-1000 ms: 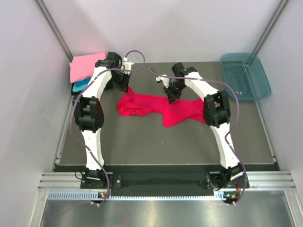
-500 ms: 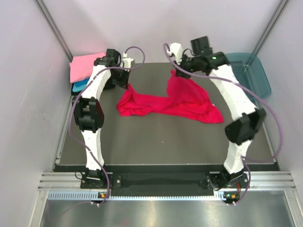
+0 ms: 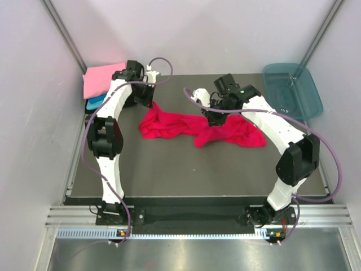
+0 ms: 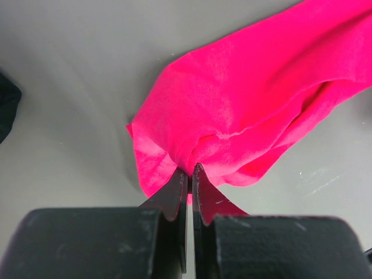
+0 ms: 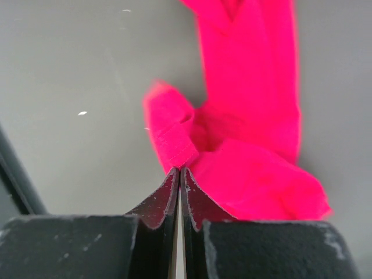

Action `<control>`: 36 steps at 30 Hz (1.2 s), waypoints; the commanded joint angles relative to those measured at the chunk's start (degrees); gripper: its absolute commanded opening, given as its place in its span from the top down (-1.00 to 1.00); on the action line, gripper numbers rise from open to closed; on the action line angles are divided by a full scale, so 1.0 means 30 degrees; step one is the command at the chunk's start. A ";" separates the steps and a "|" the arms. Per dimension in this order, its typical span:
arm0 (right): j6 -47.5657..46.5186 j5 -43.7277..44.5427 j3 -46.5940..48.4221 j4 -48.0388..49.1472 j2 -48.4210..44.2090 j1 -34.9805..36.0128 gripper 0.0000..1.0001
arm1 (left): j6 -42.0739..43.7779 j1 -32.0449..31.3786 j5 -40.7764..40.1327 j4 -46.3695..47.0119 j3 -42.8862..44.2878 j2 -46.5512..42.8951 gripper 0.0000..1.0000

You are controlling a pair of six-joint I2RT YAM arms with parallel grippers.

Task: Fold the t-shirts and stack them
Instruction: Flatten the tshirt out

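Currently:
Garment: crumpled crimson-red fabric t-shirt [image 3: 197, 125], mid-table, long axis left-right.
Left gripper [image 4: 189, 180]: clenched on the shirt's far-left edge.
Right gripper [image 5: 178, 177]: clenched on its centre-right fabric.
Key relation: shirt spans both grips; spreading means pulling apart along that axis.

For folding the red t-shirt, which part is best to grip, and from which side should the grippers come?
Probably from above, at two far-apart edges. The red t-shirt lies crumpled and flat on the table, so only its raised folds give a hold. The left gripper already pinches its left end and the right gripper a fold further right.
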 commanded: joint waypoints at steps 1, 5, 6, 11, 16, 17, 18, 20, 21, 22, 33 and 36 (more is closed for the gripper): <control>0.0928 0.2285 0.1567 0.1665 -0.1220 -0.0219 1.00 | 0.0194 -0.0076 0.0097 0.0751 0.0477 -0.1735 1.00; 0.1807 0.5890 0.3732 0.3570 -0.1165 -0.2032 1.00 | 0.0253 -0.0076 -0.0985 0.0954 0.1740 -0.2639 1.00; 0.2273 0.6708 0.5101 0.4095 -0.0931 -0.3140 1.00 | 0.0398 -0.0076 -0.1713 0.1188 0.1886 -0.2963 1.00; 0.4003 0.7536 0.8627 0.5297 0.0272 -0.6367 1.00 | 0.0693 -0.0076 -0.3358 0.4050 0.1158 -0.5682 1.00; 0.4534 0.7536 0.9246 0.6851 -0.1097 -0.7281 1.00 | 0.0517 -0.0076 -0.5054 0.5992 0.0570 -0.7124 1.00; 0.4504 0.7536 0.9188 0.7115 -0.1452 -0.7311 1.00 | 0.0516 -0.0076 -0.5321 0.6227 0.0541 -0.7561 1.00; 0.4504 0.7536 0.9129 0.7466 -0.1862 -0.7340 1.00 | 0.0371 -0.0076 -0.5585 0.6809 0.0511 -0.7826 1.00; 0.4649 0.7536 0.9070 0.7586 -0.3087 -0.7340 1.00 | 0.0486 -0.0047 -0.5180 0.7194 0.0511 -0.8760 1.00; 0.4883 0.7536 0.8867 0.7644 -0.3531 -0.7340 1.00 | 0.0748 -0.0076 -0.5033 0.7544 0.0482 -0.9173 1.00; 0.4943 0.7536 0.8720 0.7645 -0.4029 -0.7311 1.00 | 0.0722 -0.0076 -0.4944 0.7808 0.0337 -0.9554 1.00; 0.5442 0.6543 0.6610 0.5801 -1.2114 -0.7340 1.00 | 0.2010 -0.0076 -0.5089 0.7899 -0.1361 -1.6730 1.00; 0.5734 0.6072 0.6404 0.5186 -1.4312 -0.7311 1.00 | 0.2011 -0.0076 -0.4799 0.7519 -0.2092 -1.8897 1.00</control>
